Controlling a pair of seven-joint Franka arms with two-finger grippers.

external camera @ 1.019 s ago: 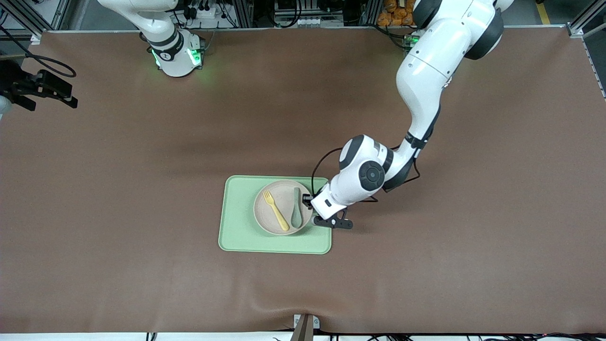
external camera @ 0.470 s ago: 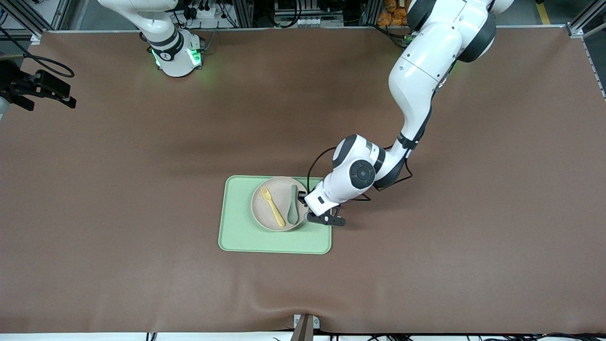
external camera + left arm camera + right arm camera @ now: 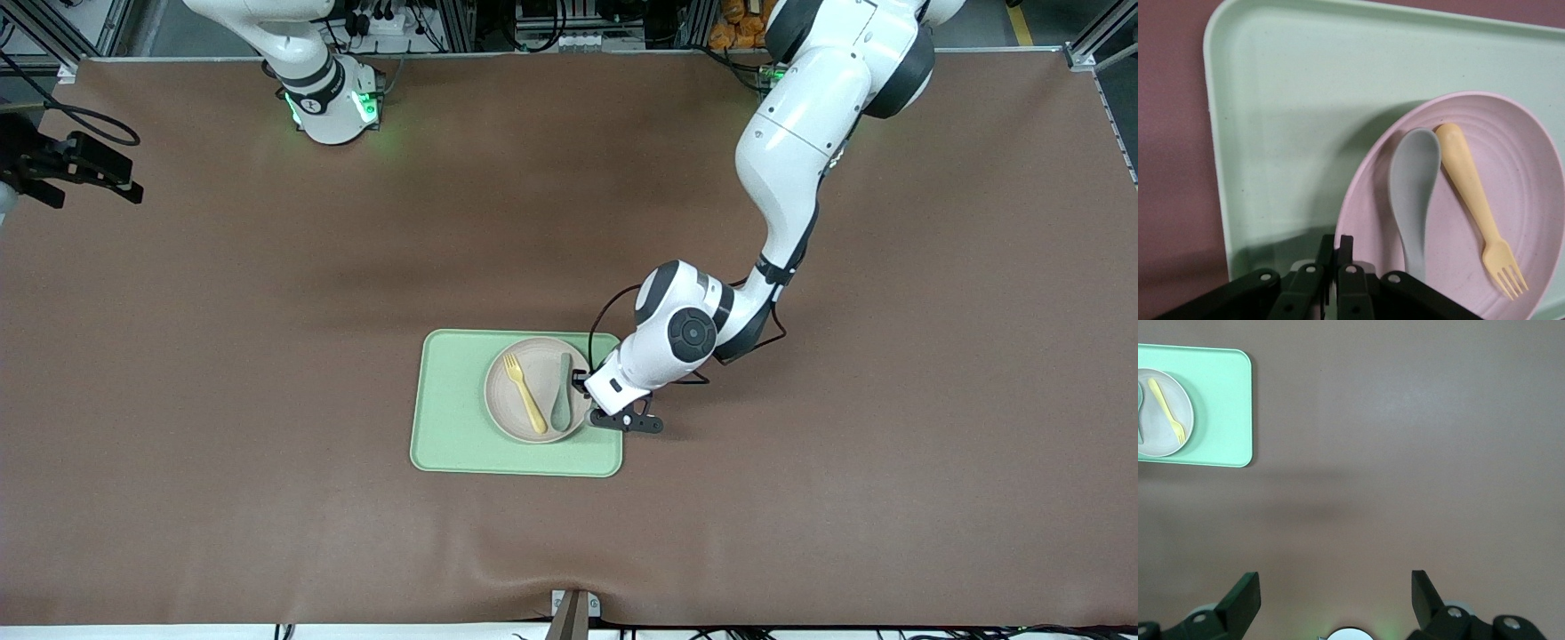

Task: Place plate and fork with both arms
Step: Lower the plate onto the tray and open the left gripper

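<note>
The plate [image 3: 538,389] sits on the green tray [image 3: 453,418], toward the tray's left-arm end, around the middle of the desk [image 3: 267,356] and nearer its front-camera edge. On the plate lie the fork [image 3: 524,393] and a spoon [image 3: 562,402], side by side. The left gripper [image 3: 1335,248] has its fingers pinched on the plate's rim, the plate now flat on the tray. The right gripper [image 3: 1336,593] waits near the right-arm end, fingers spread wide and empty.
</note>
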